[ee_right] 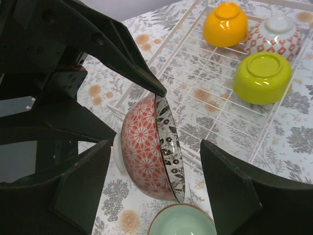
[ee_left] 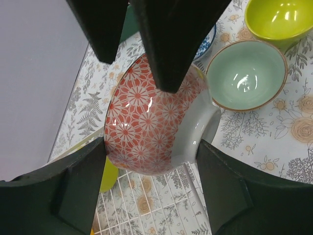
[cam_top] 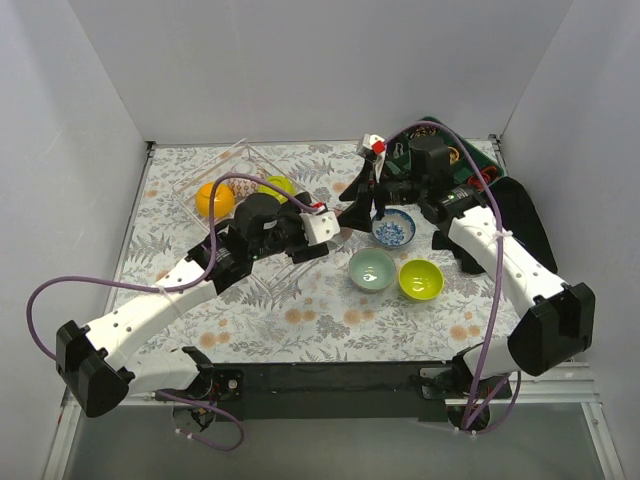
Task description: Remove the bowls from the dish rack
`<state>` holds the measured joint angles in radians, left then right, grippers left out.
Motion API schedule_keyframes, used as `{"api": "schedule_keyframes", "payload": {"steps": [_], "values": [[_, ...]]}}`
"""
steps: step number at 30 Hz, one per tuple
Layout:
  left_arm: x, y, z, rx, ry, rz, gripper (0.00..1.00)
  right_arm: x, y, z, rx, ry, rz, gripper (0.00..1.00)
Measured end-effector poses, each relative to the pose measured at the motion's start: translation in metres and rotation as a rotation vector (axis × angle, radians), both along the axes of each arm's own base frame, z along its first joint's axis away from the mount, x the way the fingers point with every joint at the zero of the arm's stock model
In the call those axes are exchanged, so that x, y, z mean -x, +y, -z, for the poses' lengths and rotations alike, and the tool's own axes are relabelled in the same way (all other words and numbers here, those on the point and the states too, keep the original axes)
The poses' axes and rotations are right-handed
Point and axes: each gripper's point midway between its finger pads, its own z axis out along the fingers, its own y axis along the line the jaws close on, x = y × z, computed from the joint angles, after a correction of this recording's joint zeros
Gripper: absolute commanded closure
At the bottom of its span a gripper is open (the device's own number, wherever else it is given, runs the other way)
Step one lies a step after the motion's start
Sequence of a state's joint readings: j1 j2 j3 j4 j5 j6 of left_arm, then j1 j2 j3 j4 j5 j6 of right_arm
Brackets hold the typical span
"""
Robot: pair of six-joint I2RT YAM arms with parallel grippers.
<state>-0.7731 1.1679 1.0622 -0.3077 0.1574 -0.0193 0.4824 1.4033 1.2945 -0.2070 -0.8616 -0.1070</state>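
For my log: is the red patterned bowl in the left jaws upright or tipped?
Tipped: the red bowl shows its rim nearly vertical, opening facing sideways.

Counter [cam_top: 300, 320] covered in floral-print cloth. Dark green tray [cam_top: 432, 124] at far right corner. White walls [cam_top: 300, 70] on three sides.

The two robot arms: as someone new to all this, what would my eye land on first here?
The left gripper grips a red flower-patterned bowl tipped on its side above the middle of the table, with the right gripper open around it. To the right stand a blue-white bowl, a mint bowl and a yellow-green bowl; an orange bowl waits in the dish rack, back left.
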Motion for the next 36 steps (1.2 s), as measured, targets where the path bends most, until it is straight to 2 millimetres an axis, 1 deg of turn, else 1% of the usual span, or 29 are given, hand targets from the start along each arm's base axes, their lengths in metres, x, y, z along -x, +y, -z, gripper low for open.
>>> {"api": "schedule_keyframes", "payload": {"steps": [3, 6, 9, 10, 12, 13, 15, 16, 18, 19, 21, 22, 24, 25, 28, 29, 31, 32, 34, 36], "values": [[0.003, -0.003, 0.000, -0.024, -0.023, 0.020, 0.76, 0.005, 0.005, 0.005, -0.010, 0.042, -0.055, 0.20], [0.006, -0.005, 0.000, -0.039, -0.041, 0.034, 0.76, 0.012, 0.009, 0.012, -0.019, 0.099, -0.112, 0.23], [0.007, -0.007, 0.000, -0.050, -0.055, 0.042, 0.76, 0.020, 0.011, 0.017, -0.030, 0.151, -0.168, 0.31], [0.007, -0.007, 0.000, -0.052, -0.059, 0.044, 0.76, 0.022, 0.011, 0.018, -0.033, 0.163, -0.180, 0.36], [0.007, -0.008, 0.000, -0.057, -0.064, 0.047, 0.76, 0.028, 0.012, 0.016, -0.045, 0.183, -0.211, 0.43], [0.008, -0.008, 0.000, -0.060, -0.065, 0.048, 0.75, 0.031, 0.012, 0.015, -0.050, 0.191, -0.226, 0.52], [0.009, -0.009, 0.001, -0.063, -0.065, 0.056, 0.74, 0.034, 0.011, 0.014, -0.056, 0.196, -0.243, 0.66], [0.010, -0.010, 0.002, -0.065, -0.065, 0.059, 0.73, 0.034, 0.011, 0.014, -0.059, 0.202, -0.248, 0.83], [0.013, -0.013, 0.002, -0.068, -0.070, 0.075, 0.73, 0.035, 0.009, 0.015, -0.061, 0.230, -0.249, 0.97], [0.013, -0.014, 0.002, -0.075, -0.076, 0.082, 0.71, 0.039, 0.008, 0.015, -0.061, 0.266, -0.254, 0.99], [0.013, -0.015, 0.005, -0.090, -0.083, 0.089, 0.65, 0.043, 0.007, 0.017, -0.058, 0.314, -0.259, 0.99], [0.013, -0.015, 0.007, -0.095, -0.082, 0.091, 0.56, 0.044, 0.006, 0.018, -0.056, 0.327, -0.259, 0.99], [0.013, -0.015, 0.010, -0.097, -0.081, 0.092, 0.47, 0.045, 0.006, 0.020, -0.051, 0.339, -0.255, 0.99], [0.012, -0.015, 0.010, -0.094, -0.082, 0.091, 0.39, 0.045, 0.006, 0.021, -0.051, 0.339, -0.253, 0.99], [0.011, -0.016, 0.013, -0.090, -0.086, 0.083, 0.29, 0.044, 0.006, 0.024, -0.046, 0.342, -0.243, 0.99], [0.010, -0.016, 0.015, -0.087, -0.085, 0.079, 0.22, 0.042, 0.005, 0.025, -0.043, 0.340, -0.235, 0.99], [0.009, -0.016, 0.019, -0.075, -0.078, 0.060, 0.14, 0.041, 0.003, 0.029, -0.030, 0.340, -0.213, 0.99], [0.006, -0.014, 0.019, -0.059, -0.075, 0.029, 0.02, 0.039, 0.001, 0.032, -0.018, 0.320, -0.189, 0.99], [-0.002, -0.010, 0.013, -0.015, -0.077, -0.038, 0.02, 0.031, -0.005, 0.037, 0.010, 0.287, -0.127, 0.99], [-0.010, -0.003, 0.007, 0.038, -0.074, -0.117, 0.02, 0.018, -0.014, 0.040, 0.045, 0.242, -0.043, 0.99]]}}
